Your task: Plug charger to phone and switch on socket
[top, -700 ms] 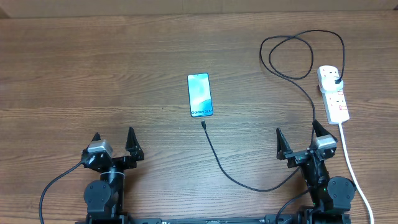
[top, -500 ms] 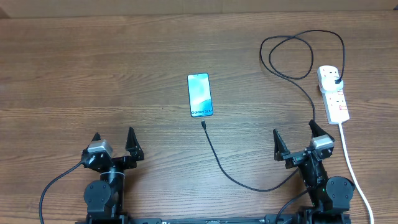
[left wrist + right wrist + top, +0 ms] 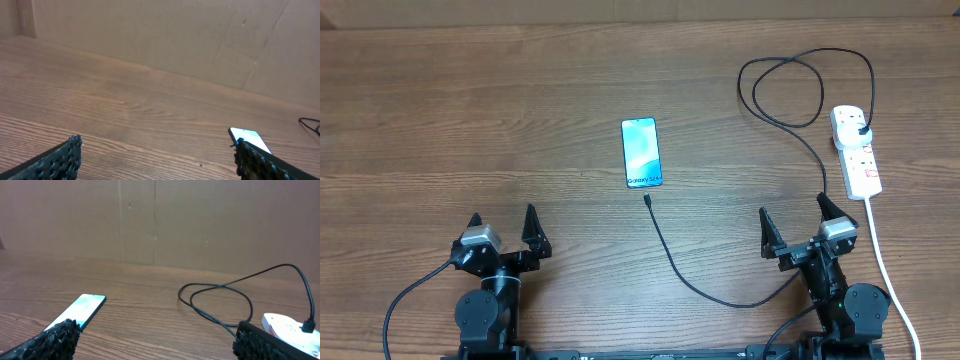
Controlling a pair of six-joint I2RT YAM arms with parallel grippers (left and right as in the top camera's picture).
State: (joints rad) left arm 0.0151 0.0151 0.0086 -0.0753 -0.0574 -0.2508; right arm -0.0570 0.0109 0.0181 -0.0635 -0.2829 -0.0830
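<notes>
Black charger tip (image 3: pixel 647 200) by phone (image 3: pixel 641 152), well ahead | left pincer (image 3: pixel 502 216) spread, empty | right pincer (image 3: pixel 794 208) spread, empty

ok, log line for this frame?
left arm: jaws open | right arm: jaws open | charger: tip near phone, unplugged | socket: charger plug in

Both arms sit folded low at the near edge of the overhead view, well apart from each other, one on each side. The left gripper (image 3: pixel 502 216) points forward, jaws spread wide with nothing between them. Over to the right gripper (image 3: pixel 793 209): same story, jaws wide apart and empty. On the wrist cameras the dark, ridged fingers (image 3: pixel 60 161) frame the bottom corners, though how high the tips ride is hard to judge.
</notes>
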